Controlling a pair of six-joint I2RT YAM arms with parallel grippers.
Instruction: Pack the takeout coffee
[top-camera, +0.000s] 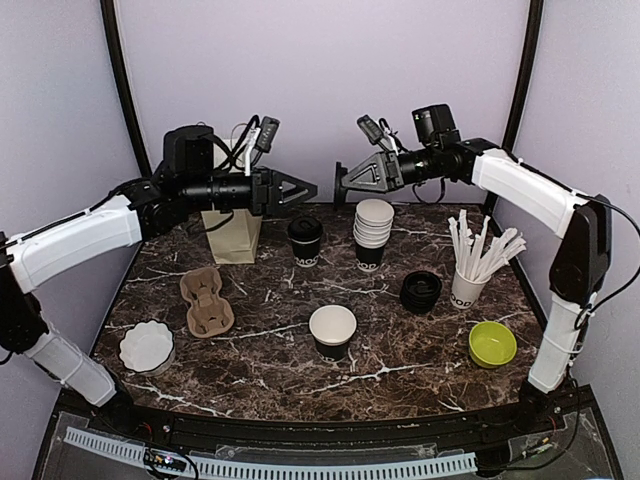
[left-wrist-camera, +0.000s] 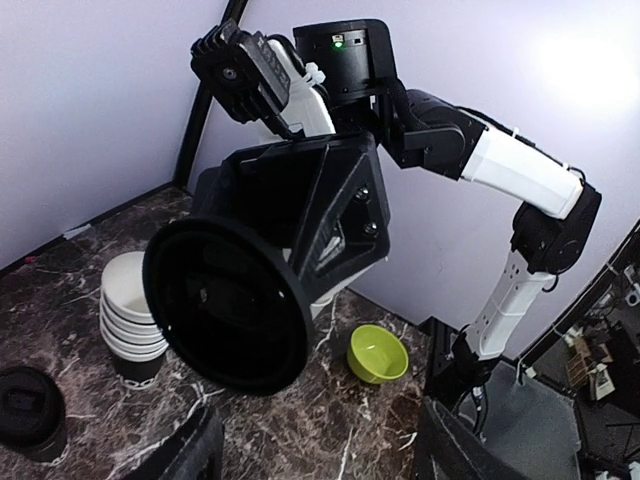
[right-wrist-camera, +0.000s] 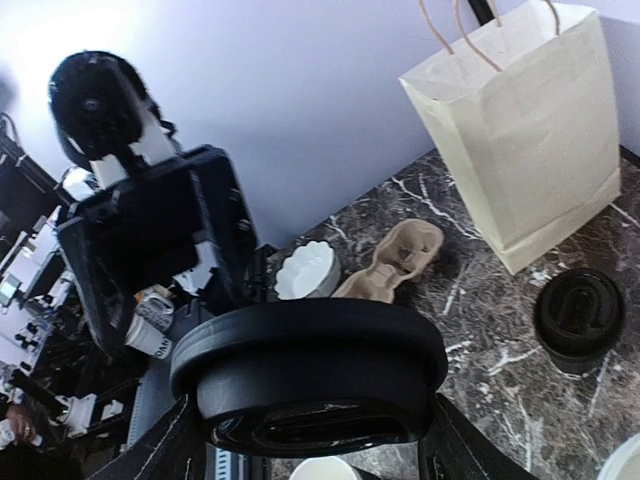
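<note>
**Upper middle of the frame: a lid in the air, two claws nose to nose**

In the upper middle of the top view the right claw (top-camera: 345, 180) is clamped on a black lid (left-wrist-camera: 228, 300), pinching it across its rim. The left claw (top-camera: 306, 188) faces it from just beside, fingers apart and empty. The coffee itself sits lower: a lidded cup (top-camera: 305, 240) just below the claws, and an open cup (top-camera: 332, 332) in the lower middle, well apart from the lid.

Risks, as I judge them:
- The tips are near enough that a small drift could knock them together and jar the lid loose.
- A thin lid held by its rim may flex and pop out.
- The open cup looks light, so a lid pressed on off-centre could tip it or shove it toward the bottom edge of the table (top-camera: 262, 365).

Room: below the right claw stand the lidded cup and the cup stack (top-camera: 373, 230), so a direct drop is tight. The right of the frame is crowded with the lid stack (top-camera: 421, 291), stick cup (top-camera: 468, 285) and bowl (top-camera: 493, 343). Bare marble lies left of the open cup, between it and the carrier (top-camera: 207, 300); the bag (top-camera: 232, 235) stands at the upper left of the marble
</note>
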